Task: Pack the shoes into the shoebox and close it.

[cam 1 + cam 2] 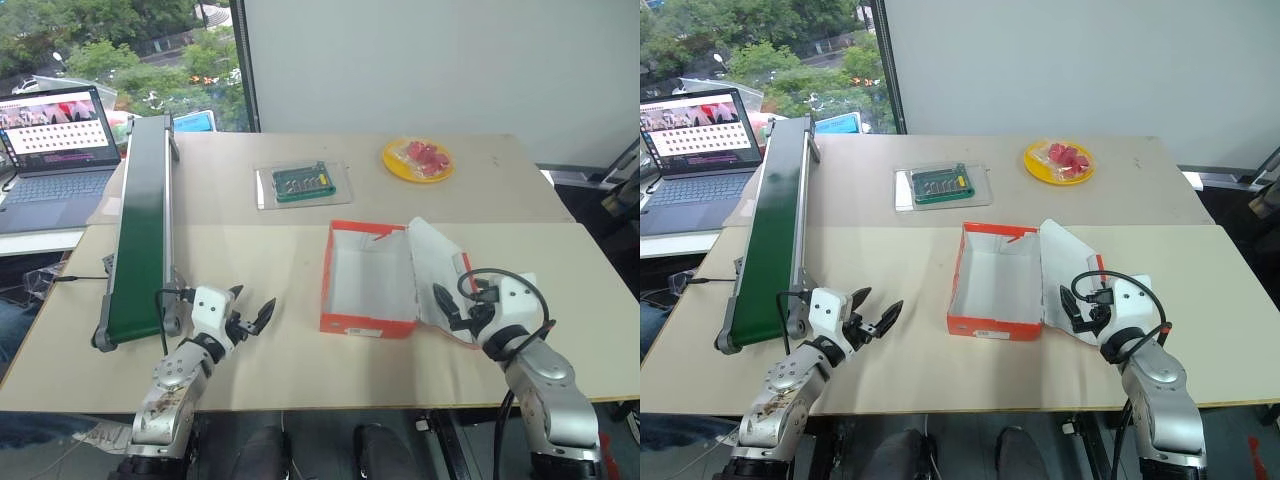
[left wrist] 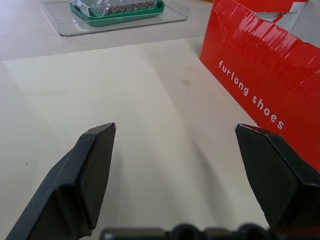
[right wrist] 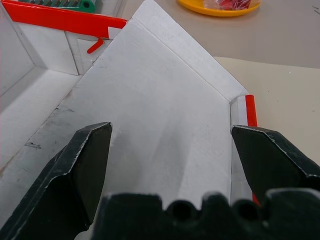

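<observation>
The orange-red shoebox (image 1: 367,325) lies open in the middle of the table, its white inside bare. Its white lid (image 1: 435,265) leans out to the right; the left wrist view shows the box's red side wall (image 2: 260,85) with white lettering. The shoes are out of view. My left gripper (image 1: 255,300) is open just above the table, left of the box and apart from it, with nothing between its fingers. My right gripper (image 1: 450,305) is open at the near edge of the lid, its fingers (image 3: 90,165) spread in front of the lid's white inner face.
A long green conveyor belt (image 1: 140,225) runs along the left side of the table, with a laptop (image 1: 55,140) beyond it. At the back are a clear plastic tray with a green board (image 1: 300,183) and a yellow plate of red pieces (image 1: 418,158).
</observation>
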`<state>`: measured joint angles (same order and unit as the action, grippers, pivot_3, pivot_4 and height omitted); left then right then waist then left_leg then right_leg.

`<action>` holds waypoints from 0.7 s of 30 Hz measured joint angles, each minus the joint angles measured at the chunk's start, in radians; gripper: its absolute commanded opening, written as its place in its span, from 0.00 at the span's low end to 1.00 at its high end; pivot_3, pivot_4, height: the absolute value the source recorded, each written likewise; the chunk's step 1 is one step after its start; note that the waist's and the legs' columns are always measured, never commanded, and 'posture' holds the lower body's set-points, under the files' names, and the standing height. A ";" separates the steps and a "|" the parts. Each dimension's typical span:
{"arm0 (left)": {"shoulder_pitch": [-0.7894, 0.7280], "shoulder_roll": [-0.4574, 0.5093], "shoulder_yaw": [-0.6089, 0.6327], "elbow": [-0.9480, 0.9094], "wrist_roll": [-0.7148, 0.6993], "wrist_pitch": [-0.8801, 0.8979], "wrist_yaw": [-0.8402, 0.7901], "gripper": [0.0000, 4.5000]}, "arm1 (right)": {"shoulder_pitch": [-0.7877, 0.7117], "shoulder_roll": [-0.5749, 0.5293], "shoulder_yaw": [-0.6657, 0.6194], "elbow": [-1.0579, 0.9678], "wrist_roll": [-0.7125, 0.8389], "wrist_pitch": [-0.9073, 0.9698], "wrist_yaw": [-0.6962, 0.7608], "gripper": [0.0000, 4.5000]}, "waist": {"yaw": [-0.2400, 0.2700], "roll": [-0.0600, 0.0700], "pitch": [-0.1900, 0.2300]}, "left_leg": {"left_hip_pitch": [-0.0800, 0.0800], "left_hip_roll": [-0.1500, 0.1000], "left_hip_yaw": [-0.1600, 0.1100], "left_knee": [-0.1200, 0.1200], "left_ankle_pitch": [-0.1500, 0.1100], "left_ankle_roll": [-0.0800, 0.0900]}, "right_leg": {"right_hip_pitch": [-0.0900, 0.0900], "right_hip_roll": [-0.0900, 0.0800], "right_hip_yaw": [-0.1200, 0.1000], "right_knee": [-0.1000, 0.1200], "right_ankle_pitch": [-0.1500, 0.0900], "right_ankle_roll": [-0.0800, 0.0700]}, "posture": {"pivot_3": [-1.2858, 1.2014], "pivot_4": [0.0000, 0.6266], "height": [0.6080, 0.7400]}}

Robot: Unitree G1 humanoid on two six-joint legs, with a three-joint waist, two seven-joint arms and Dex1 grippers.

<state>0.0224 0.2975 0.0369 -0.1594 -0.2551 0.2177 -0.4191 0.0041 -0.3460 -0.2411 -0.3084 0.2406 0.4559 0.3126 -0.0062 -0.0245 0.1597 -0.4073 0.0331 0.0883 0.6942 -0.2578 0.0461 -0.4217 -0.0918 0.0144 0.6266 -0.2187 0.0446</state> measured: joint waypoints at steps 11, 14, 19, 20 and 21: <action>-0.072 0.032 0.080 0.108 -0.031 -0.001 -0.043 0.91 | -0.078 -0.003 0.003 0.014 0.009 -0.015 0.011 0.99 | -0.007 0.000 0.000 | 0.001 0.000 0.000 0.000 0.000 0.000 | 0.000 0.000 0.000 0.001 0.000 0.000 | 0.52 0.24 1.00; -0.142 0.051 0.122 0.119 -0.037 0.001 -0.023 0.91 | -0.166 -0.022 0.017 0.015 0.018 -0.001 0.021 0.99 | -0.007 0.000 0.000 | 0.000 0.000 0.000 0.000 0.000 0.000 | 0.000 0.000 0.000 0.001 0.000 0.000 | 0.52 0.24 1.00; -0.249 0.063 0.146 0.116 -0.038 0.035 0.022 0.91 | -0.305 -0.050 0.062 0.079 0.008 0.002 0.050 0.99 | -0.006 0.000 0.000 | -0.002 -0.001 0.000 0.000 0.000 0.000 | -0.001 0.000 -0.001 0.000 0.000 0.000 | 0.52 0.24 1.00; -0.274 0.063 0.146 0.113 -0.039 0.056 0.036 0.91 | -0.340 -0.057 0.079 0.110 -0.004 -0.003 0.058 0.99 | -0.006 0.000 0.000 | -0.002 -0.001 0.000 0.001 0.000 0.000 | -0.001 0.000 -0.001 0.000 0.000 0.001 | 0.52 0.24 1.00; -0.302 0.064 0.147 0.104 -0.039 0.079 0.051 0.91 | -0.376 -0.064 0.101 0.142 -0.018 -0.012 0.071 0.99 | -0.006 -0.001 0.000 | -0.002 -0.001 0.000 0.001 0.000 0.000 | -0.001 0.000 -0.001 0.000 0.001 0.001 | 0.52 0.24 1.00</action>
<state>-0.2797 0.3611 0.1841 -0.0555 -0.2943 0.2965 -0.3684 -0.3720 -0.4098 -0.1401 -0.1660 0.2229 0.4441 0.3832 -0.0123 -0.0252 0.1601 -0.4094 0.0324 0.0880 0.6949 -0.2576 0.0461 -0.4227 -0.0918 0.0136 0.6264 -0.2182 0.0452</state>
